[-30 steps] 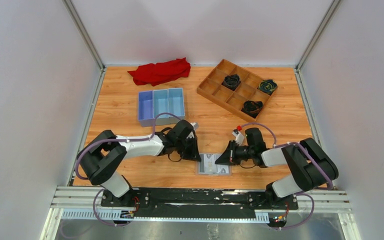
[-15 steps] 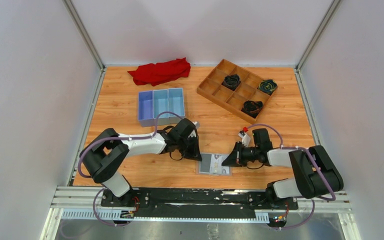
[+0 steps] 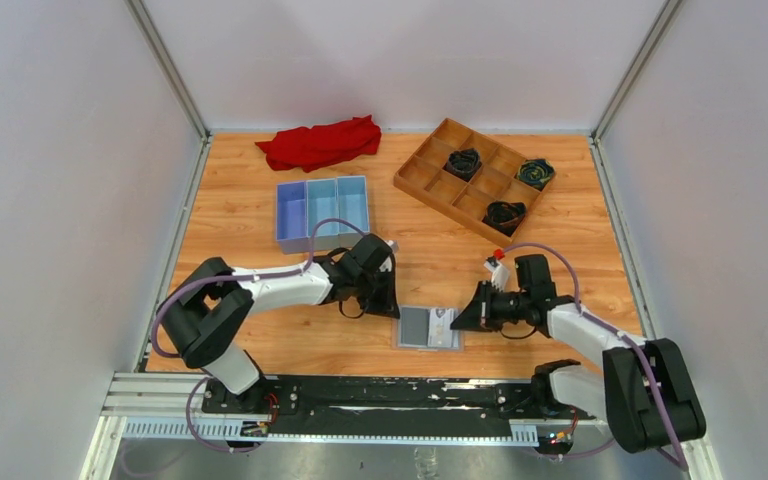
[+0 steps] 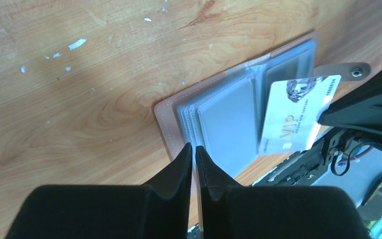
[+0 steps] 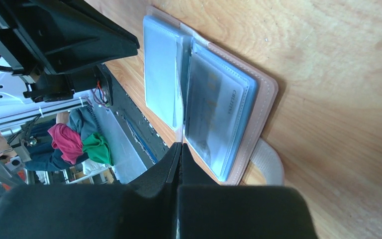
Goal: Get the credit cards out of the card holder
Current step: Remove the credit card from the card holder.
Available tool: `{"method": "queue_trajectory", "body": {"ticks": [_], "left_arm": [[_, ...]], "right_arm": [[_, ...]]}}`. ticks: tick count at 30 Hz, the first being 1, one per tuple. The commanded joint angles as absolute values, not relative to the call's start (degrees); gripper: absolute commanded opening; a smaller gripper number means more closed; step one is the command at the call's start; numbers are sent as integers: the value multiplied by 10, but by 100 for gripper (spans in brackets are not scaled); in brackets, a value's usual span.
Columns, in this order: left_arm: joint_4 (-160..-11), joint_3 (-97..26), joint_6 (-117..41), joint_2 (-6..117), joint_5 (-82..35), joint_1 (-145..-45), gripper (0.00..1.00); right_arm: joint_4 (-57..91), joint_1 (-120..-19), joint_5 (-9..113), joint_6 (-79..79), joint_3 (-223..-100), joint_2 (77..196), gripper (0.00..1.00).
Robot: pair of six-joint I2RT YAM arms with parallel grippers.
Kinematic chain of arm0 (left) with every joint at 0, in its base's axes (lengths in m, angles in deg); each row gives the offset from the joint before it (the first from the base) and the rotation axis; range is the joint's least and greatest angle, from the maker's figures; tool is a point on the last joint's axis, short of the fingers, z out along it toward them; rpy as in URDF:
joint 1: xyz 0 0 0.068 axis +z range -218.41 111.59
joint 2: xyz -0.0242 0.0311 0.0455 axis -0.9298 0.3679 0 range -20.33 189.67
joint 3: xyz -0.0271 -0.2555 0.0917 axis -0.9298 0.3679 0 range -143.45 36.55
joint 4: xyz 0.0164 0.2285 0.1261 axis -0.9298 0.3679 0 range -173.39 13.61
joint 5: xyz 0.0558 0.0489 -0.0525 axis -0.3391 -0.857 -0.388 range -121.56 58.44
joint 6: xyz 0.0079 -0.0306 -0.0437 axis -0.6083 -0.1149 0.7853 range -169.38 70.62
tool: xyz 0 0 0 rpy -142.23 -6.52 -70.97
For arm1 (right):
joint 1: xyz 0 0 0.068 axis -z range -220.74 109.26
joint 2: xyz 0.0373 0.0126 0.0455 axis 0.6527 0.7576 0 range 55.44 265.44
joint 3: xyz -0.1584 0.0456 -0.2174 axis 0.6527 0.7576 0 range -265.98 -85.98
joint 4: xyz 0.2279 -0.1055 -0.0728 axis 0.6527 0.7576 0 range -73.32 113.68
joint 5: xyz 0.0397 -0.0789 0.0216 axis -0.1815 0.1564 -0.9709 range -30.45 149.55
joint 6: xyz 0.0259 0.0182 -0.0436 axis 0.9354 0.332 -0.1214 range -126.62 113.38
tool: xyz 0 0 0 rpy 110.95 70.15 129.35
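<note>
The wooden tabletop (image 3: 260, 210) carries everything. At its far right sits a wooden grid tray (image 3: 430, 170) holding three dark bundles (image 3: 463, 160) that I cannot make out any better; a red cloth (image 3: 320, 143) lies crumpled at the far edge; a blue three-part tray (image 3: 322, 205) sits nearer, just behind my left arm. The card holder (image 3: 415, 327) lies open and flat near the front edge, between my two pincers, grey sleeves up and tan rim showing around them. My left pincer (image 4: 195, 148) is pressed almost together on the holder's left rim, which runs in under my fingers and is hidden there. My right pincer (image 5: 179, 149) is pinching a white card (image 4: 298, 112) lettered VIP, which slants over the holder's right panel, one end hidden behind my fingers; from my right wrist that card is only a thin edge. A second card (image 5: 219, 109) inside the right sleeve shows blurred lettering I cannot read.
</note>
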State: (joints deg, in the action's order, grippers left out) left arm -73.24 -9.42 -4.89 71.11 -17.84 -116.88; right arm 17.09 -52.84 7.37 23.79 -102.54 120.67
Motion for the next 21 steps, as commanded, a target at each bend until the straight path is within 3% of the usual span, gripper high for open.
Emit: {"method": "queue_trajectory", "body": {"ticks": [1,10,15,21], "left_arm": [[-702,-120,-67,666,-197,-1168,12],[-702,-120,-37,613,-165,-1149,19],[-729,-111,-18,600,-140,-1149,31],[-755,-95,-7,572,-124,-1143,65]], "right_arm": [[223,-520,84,232,-1042,1179,0],[232,-520,85,244,-1053,1134,0],[231,-519,79,251,-1074,1126,0],[205,-519,46,265,-1099,1115,0]]}}
